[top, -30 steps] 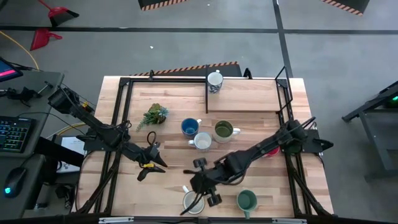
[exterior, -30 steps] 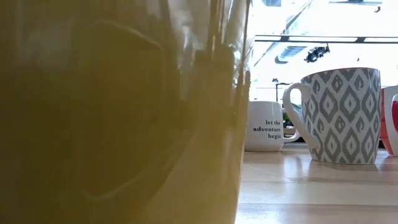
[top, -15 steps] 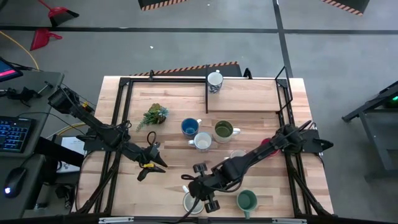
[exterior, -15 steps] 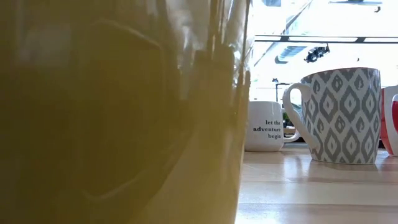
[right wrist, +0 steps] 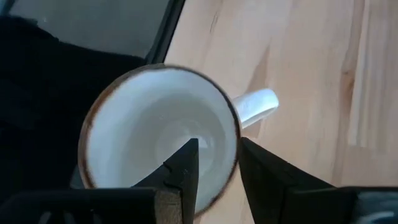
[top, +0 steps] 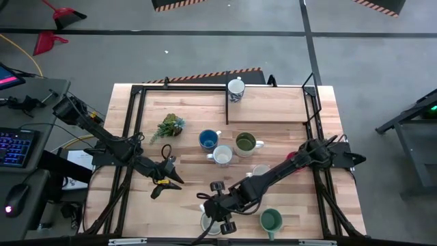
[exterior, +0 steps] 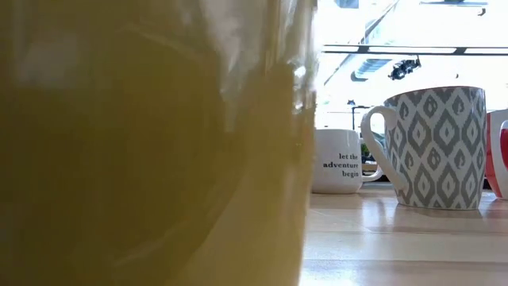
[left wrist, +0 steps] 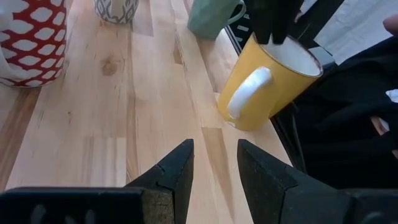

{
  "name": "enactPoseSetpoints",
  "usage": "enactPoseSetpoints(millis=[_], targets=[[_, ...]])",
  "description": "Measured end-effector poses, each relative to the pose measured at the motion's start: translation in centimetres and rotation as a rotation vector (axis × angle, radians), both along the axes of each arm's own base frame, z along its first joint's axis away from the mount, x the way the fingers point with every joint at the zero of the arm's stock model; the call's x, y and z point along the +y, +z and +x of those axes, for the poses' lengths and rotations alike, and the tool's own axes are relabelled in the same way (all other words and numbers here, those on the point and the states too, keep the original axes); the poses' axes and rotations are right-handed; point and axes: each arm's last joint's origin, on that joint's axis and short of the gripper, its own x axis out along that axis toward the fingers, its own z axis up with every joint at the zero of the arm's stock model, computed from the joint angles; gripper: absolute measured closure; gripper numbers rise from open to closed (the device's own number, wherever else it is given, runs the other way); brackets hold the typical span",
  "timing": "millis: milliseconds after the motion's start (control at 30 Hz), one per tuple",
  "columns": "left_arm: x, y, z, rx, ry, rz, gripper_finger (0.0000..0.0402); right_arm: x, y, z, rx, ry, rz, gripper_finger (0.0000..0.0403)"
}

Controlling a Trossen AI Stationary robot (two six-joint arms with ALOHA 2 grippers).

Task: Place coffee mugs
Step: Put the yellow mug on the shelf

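A yellow mug (top: 210, 223) with a white inside and white handle (right wrist: 255, 106) stands upright near the table's near edge; it fills the left of the low view (exterior: 151, 143). My right gripper (right wrist: 217, 155) hovers open just over its rim (left wrist: 286, 53), one finger above the inside and one outside by the handle, without visible touch. My left gripper (left wrist: 214, 155) waits open at the table's left (top: 168, 180). Other mugs stand upright on their bases: blue (top: 209, 139), white (top: 222, 155), olive green (top: 245, 143), teal (top: 271, 220), red-patterned (left wrist: 31, 37).
A patterned mug (top: 235, 89) stands on the raised board (top: 273, 106) at the far right. A leafy sprig (top: 169, 126) lies left of the blue mug. A grey-patterned mug (exterior: 432, 147) and a lettered white mug (exterior: 341, 163) stand mid-table. Black frame rails (top: 136, 123) border the table.
My right gripper has come down and toward the table's near edge, onto the yellow mug's opening, rolling a little as it went. Its fingers keep the same gap. The mug stands where it was.
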Motion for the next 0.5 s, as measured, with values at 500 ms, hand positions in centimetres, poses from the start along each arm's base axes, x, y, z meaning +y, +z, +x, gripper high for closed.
enactPoseSetpoints(millis=[500], targets=[[0.0, -0.01, 0.0, -0.002, -0.003, 0.007, 0.0289, 0.21, -0.04, 0.49, -0.005, 0.032, 0.0, 0.0299]])
